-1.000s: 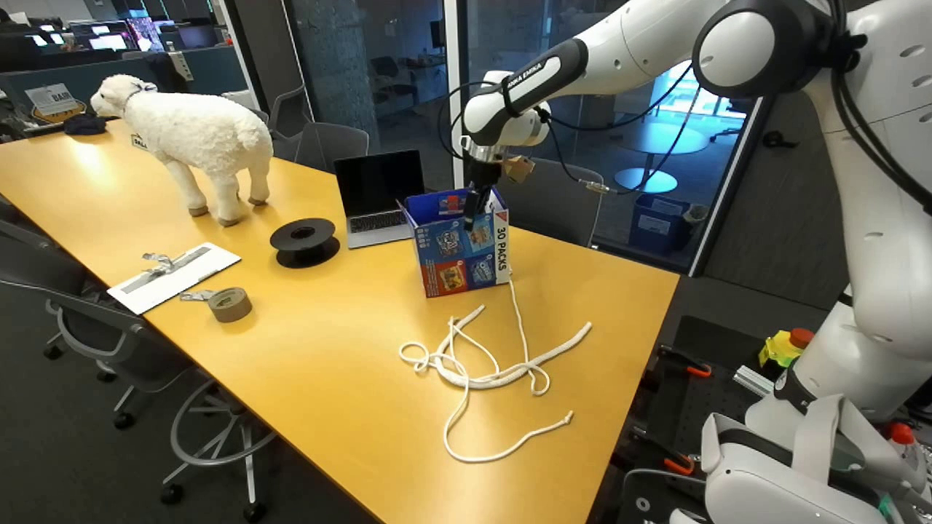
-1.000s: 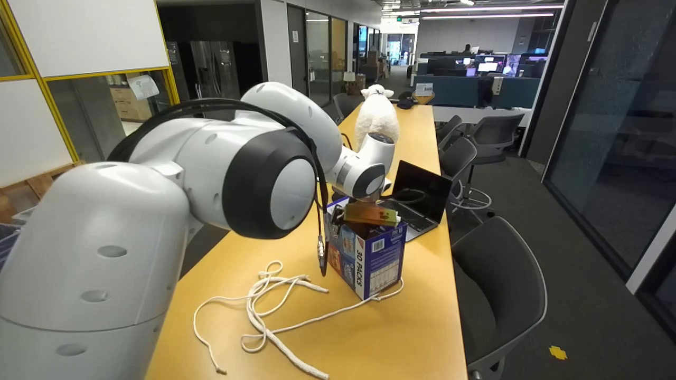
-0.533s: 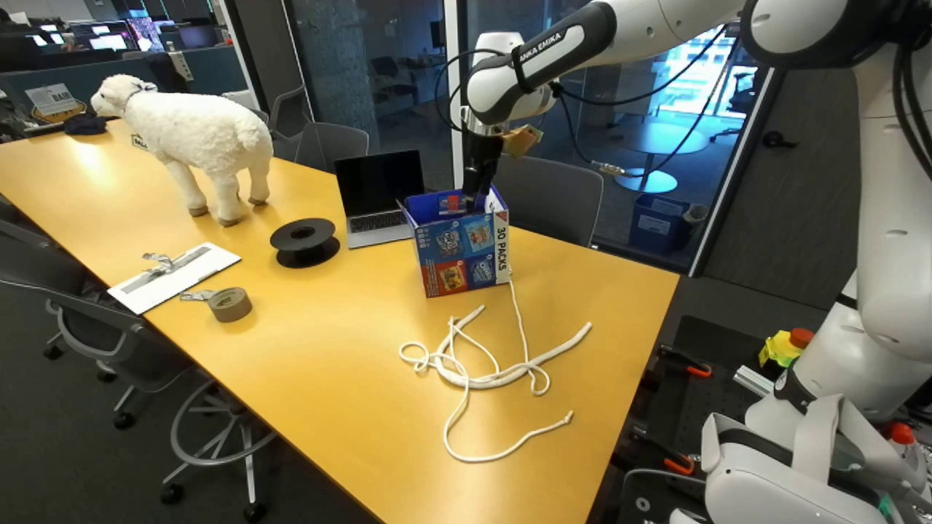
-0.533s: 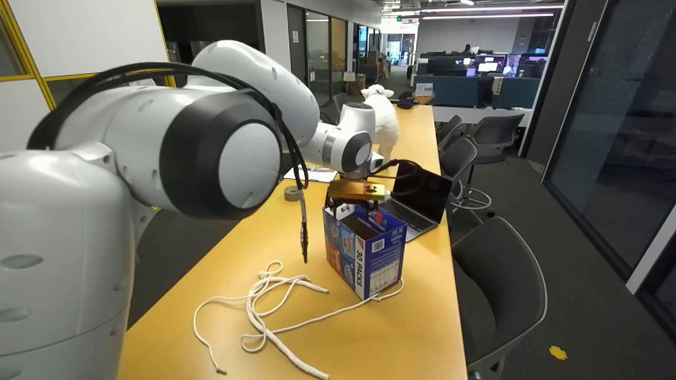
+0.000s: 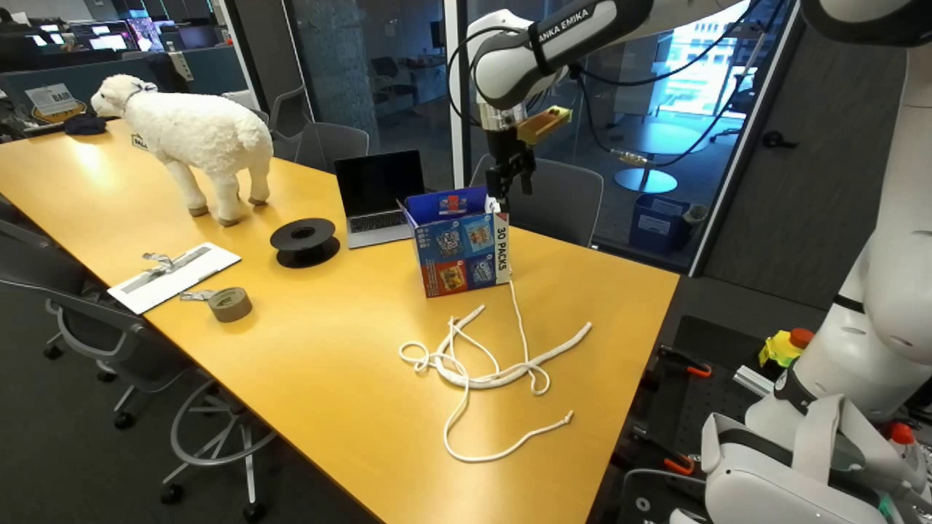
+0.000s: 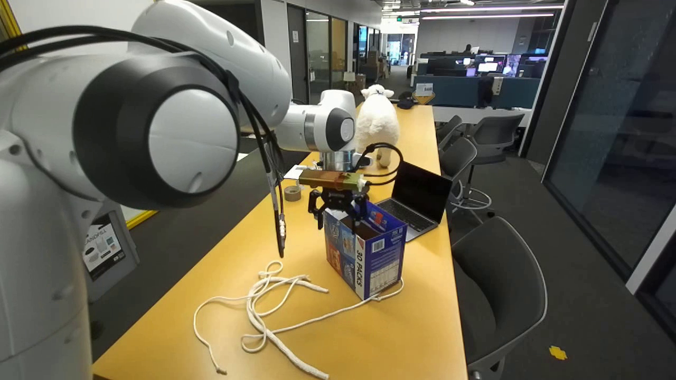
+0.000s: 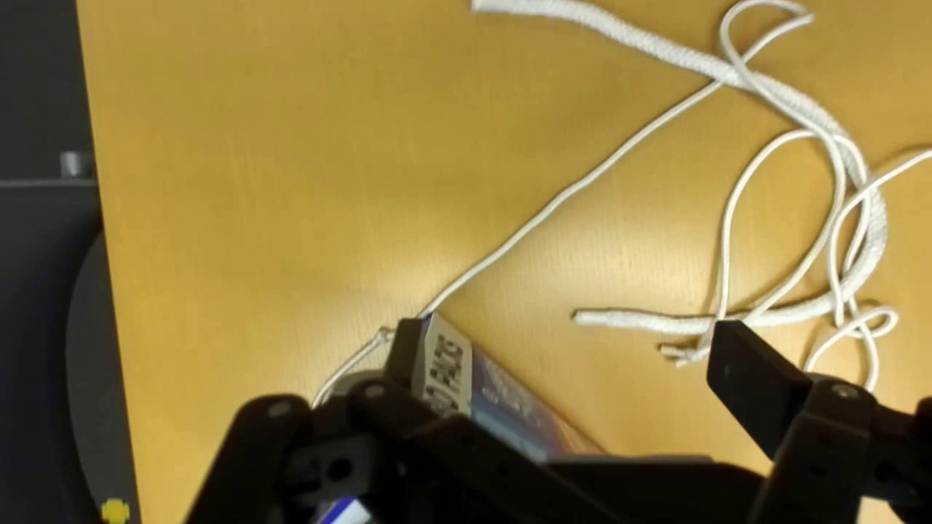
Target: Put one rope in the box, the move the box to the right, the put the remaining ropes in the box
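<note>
A blue open-top cardboard box marked "30 PACKS" stands upright on the table in both exterior views; its corner shows in the wrist view. Its inside bottom is hidden. A thick white rope lies curved on the table. Thin white rope tangles with it, and one length runs along the box's base. How many thin pieces there are I cannot tell. My gripper is open and empty, above the box's rim, with one finger over the box's corner.
A laptop stands open right behind the box. A black spool, a tape roll, a clipboard and a toy sheep are farther along the table. A chair stands by the edge.
My gripper has risen from low at the box and shifted toward the box's "30 PACKS" side. It has turned, and its spread fingers now show. Box and ropes have not moved.
</note>
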`<state>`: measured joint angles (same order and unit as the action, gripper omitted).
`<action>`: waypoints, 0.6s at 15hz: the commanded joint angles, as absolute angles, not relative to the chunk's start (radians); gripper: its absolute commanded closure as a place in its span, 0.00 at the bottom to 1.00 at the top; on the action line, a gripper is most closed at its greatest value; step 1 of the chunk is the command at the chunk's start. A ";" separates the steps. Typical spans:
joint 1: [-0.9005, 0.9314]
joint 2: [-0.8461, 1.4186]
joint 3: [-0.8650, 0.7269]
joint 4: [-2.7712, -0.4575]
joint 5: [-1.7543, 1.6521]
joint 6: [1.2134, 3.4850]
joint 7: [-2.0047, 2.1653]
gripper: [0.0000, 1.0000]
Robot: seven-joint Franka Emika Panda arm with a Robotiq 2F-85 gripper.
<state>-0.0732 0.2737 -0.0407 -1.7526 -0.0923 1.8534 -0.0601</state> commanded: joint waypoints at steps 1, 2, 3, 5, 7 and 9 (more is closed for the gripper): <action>-0.068 0.193 -0.037 -1.937 -0.022 1.871 -0.008 0.00; -0.074 0.182 -0.035 -1.989 0.015 1.904 -0.021 0.00; -0.080 0.174 -0.039 -2.045 0.036 1.953 -0.034 0.00; -0.094 0.170 -0.048 -2.141 0.080 2.042 -0.064 0.00; -0.112 0.170 -0.064 -2.237 0.104 2.175 -0.075 0.00; -0.134 0.187 -0.075 -2.322 0.152 2.344 -0.086 0.00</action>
<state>-0.1050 0.2248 -0.0590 -2.1773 0.0842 2.1496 -0.0474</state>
